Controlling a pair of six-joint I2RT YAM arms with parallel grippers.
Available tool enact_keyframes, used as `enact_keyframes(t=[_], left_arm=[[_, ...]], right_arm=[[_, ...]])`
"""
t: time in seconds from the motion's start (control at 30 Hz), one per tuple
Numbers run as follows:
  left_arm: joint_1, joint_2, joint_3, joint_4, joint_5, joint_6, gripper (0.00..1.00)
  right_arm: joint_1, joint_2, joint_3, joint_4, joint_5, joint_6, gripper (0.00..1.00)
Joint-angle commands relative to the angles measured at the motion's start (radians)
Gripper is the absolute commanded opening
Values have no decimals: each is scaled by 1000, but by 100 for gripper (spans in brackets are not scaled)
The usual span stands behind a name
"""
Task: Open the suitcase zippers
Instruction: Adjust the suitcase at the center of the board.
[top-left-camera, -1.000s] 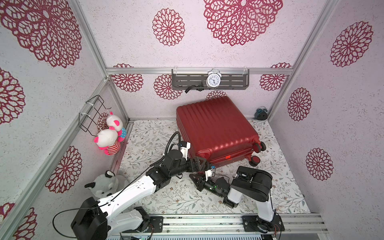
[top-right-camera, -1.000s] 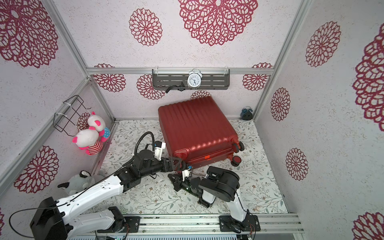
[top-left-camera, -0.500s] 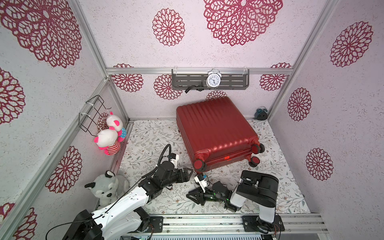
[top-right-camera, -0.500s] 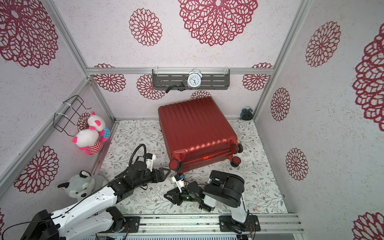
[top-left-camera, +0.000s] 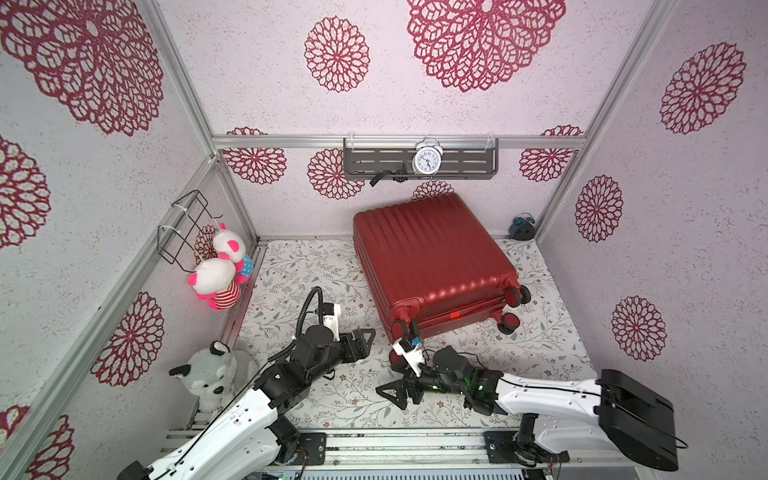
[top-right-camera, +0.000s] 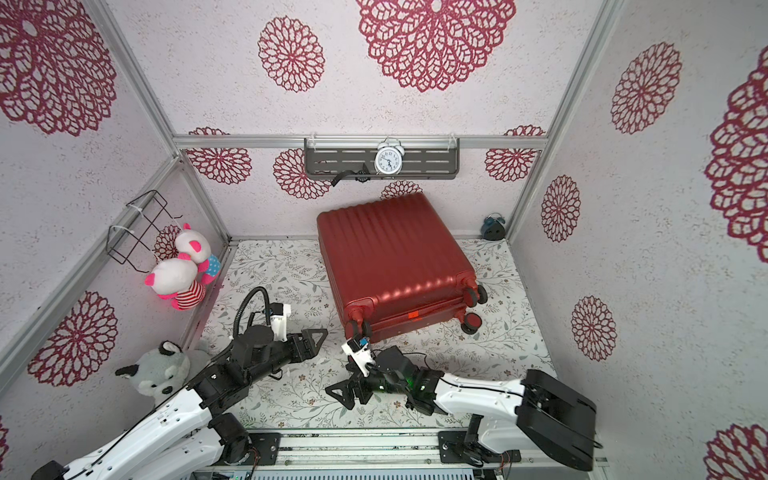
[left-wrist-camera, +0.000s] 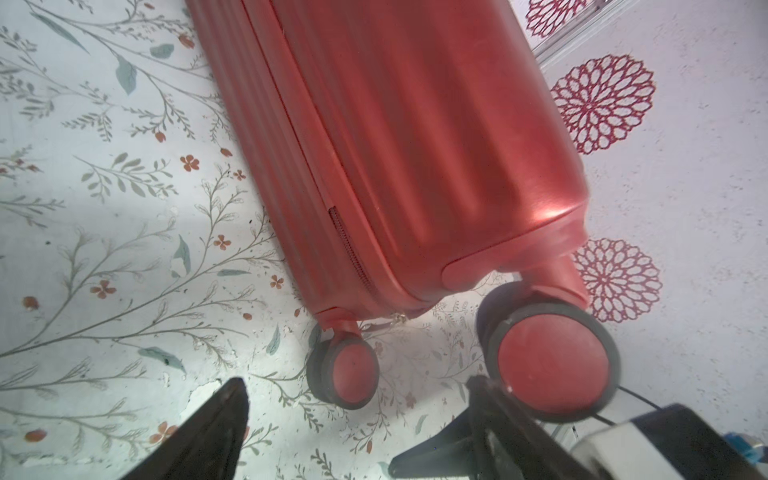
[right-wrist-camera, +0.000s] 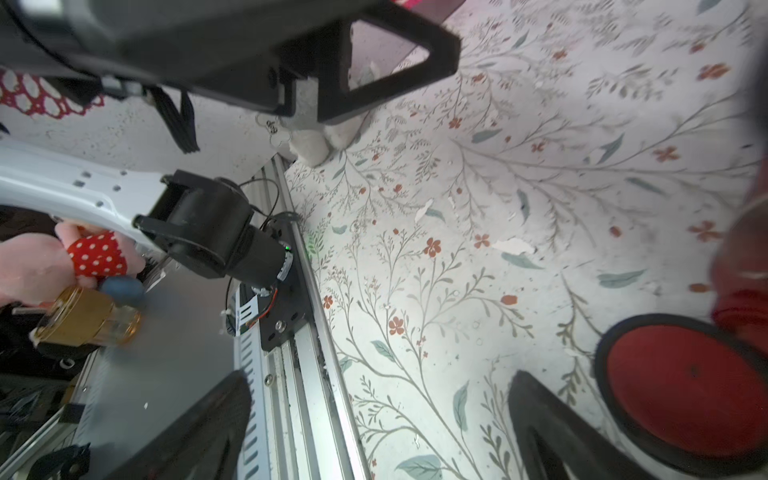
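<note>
Red suitcase (top-left-camera: 428, 257) lies flat; left claw (top-left-camera: 362, 343) and right claw (top-left-camera: 392, 399) gape empty.

Left arm (top-left-camera: 249, 419) and right arm (top-left-camera: 548, 397): white link shells with small screw holes, black joint housings, black base plates on an aluminium rail (top-left-camera: 415, 442). Left gripper (top-left-camera: 369, 343) and right gripper (top-left-camera: 392, 400) have black open-triangle fingers (right-wrist-camera: 444, 45) and white camera mounts (top-left-camera: 330, 320). Black cable loop (top-left-camera: 307, 303) on the left wrist, green LED (top-left-camera: 467, 379) on the right forearm.
</note>
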Motion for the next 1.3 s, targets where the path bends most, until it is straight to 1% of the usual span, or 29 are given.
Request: enact_keyframes(t=[0.0, 0.07, 0.13, 0.2, 0.23, 0.3, 0.47, 0.57, 0.8, 0.9, 0.93, 0.97, 1.0, 1.03, 1.2, 1.27], left_arm=[[5, -4, 40, -56, -40, 0, 87], [5, 12, 58, -63, -40, 3, 88], [5, 30, 74, -62, -40, 8, 88], [5, 47, 87, -55, -41, 9, 89], [5, 56, 93, -48, -37, 8, 89], [5, 78, 104, -40, -36, 11, 89], [5, 136, 140, -10, -17, 20, 90], [5, 160, 159, 10, 11, 12, 90], [5, 210, 192, 37, 20, 20, 90], [5, 236, 201, 47, 25, 24, 90], [5, 244, 203, 51, 27, 24, 90], [5, 249, 201, 56, 30, 22, 90], [5, 254, 200, 60, 34, 20, 90], [5, 259, 198, 63, 41, 15, 90], [4, 267, 177, 73, 67, 11, 90], [4, 254, 162, 75, 67, 7, 90]], right_arm=[[-8, -97, 100, -323, 137, -41, 99], [-8, -164, 116, -374, 192, -8, 99], [-9, -238, 125, -402, 206, -49, 99], [-13, -309, 143, -446, 275, -79, 99], [-30, -338, 155, -475, 317, -83, 99], [-100, -362, 191, -535, 336, -94, 99], [-344, -272, 348, -731, 321, -114, 99], [-428, -227, 420, -789, 367, -140, 99], [-625, -175, 585, -867, 385, -179, 98], [-746, -136, 646, -889, 333, -188, 97], [-802, -117, 658, -892, 284, -175, 96], [-860, -100, 661, -879, 210, -166, 96], [-904, -89, 653, -852, 138, -157, 96], [-944, -83, 644, -824, 92, -144, 95], [-1126, -13, 664, -773, -48, -122, 95], [-1188, 18, 665, -729, -143, -116, 95]])
